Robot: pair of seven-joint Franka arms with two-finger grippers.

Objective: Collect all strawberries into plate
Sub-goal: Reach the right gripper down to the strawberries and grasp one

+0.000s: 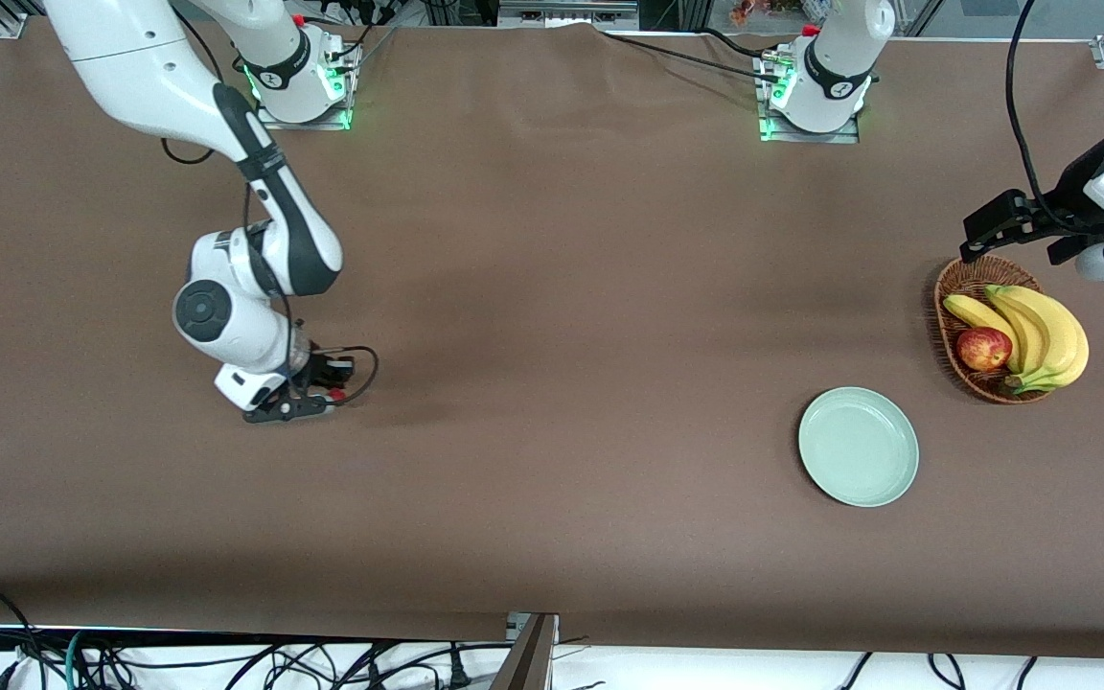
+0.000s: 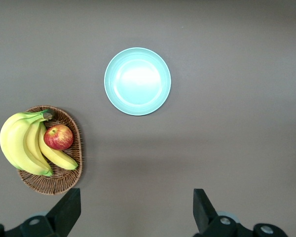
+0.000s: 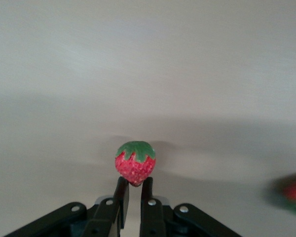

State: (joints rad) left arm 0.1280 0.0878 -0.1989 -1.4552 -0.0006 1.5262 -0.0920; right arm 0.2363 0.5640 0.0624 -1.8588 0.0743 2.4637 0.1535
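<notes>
Now clamped: strawberry (image 3: 135, 169) pinched at its tip in right claw (image 1: 308, 402), cap pointing away from fingers, low over brown surface (image 1: 552, 383) at right arm's end. Second berry (image 3: 295, 193) blurred nearby. Mint plate (image 1: 858, 446) well apart, toward left arm's end, beside wicker basket (image 1: 954, 359). Left claw (image 2: 133, 210) spread wide, empty, waiting above table. No readable writing.

Right gripper (image 3: 133, 190) jaws pinch a strawberry (image 3: 135, 162) — another strawberry (image 3: 295, 191) nearby.
</notes>
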